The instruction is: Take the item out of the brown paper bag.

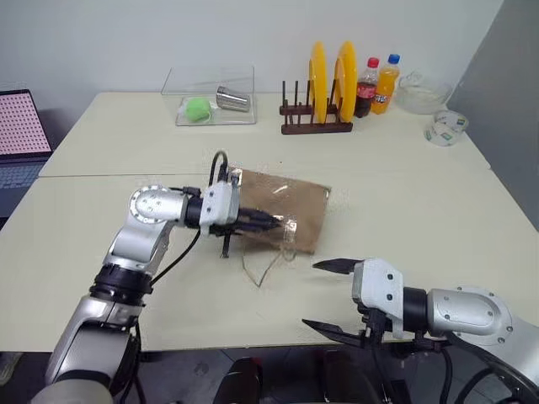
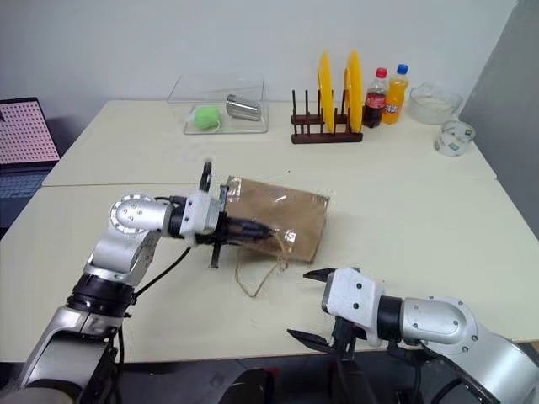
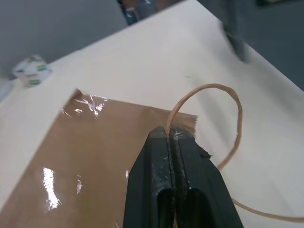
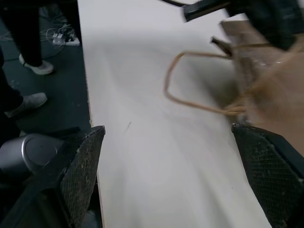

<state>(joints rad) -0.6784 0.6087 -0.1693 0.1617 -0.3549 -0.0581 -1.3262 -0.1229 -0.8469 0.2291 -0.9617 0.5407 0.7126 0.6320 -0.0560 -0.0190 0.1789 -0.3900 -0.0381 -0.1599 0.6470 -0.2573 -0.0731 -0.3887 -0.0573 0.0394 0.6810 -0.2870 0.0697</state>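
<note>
Laptop [image 1: 21, 135] at far left, cut off by the frame edge. Left gripper [image 1: 274, 224] reaches rightward, fingers pressed together and clamped on a handle of the brown paper bag [image 1: 286, 206], which is held up mid-table [image 1: 101, 210]. Left wrist view shows what the head views don't: the pinch sits on a pale loop handle [image 3: 223, 104], off the bag edge, handle arcing out past the fingertips, shiny tape patches on the paper. Item not visible anywhere, presumably inside the bag, can't tell. Far side, left to right: clear tray [image 1: 210, 97] with a green ball [image 1: 198, 108] and metal cup [image 1: 233, 99], rack with two yellow plates [image 1: 330, 80], two drink bottles [image 1: 377, 84], glass bowl [image 1: 424, 93], tape roll [image 1: 445, 128]. Right gripper [image 1: 324, 295] hangs at the near table edge, fingers wide apart, holding nothing, well short of the bag. Right wrist view adds a person's shoes [image 4: 33, 66] on the floor beyond the table; bag and handle there are blurred.
</note>
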